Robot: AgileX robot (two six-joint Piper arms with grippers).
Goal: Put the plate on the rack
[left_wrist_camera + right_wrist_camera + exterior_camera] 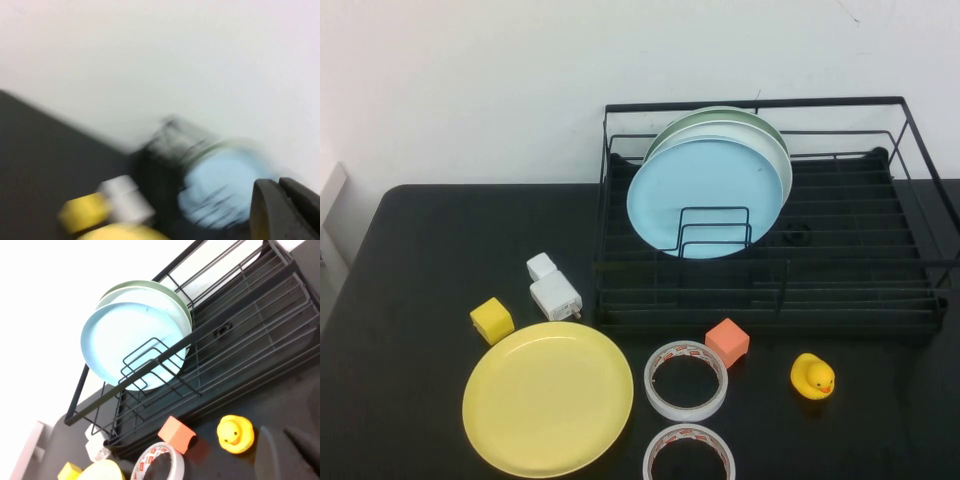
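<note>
One yellow plate [548, 398] lies flat on the black table [400, 260], near and left of the black wire rack [770, 270]. It looks light, stiff and smooth, so it may slip. I think its thin rim is the best place to pinch. The left gripper [285, 210] and right gripper [287, 452] only peek in; they are both closed.
</note>
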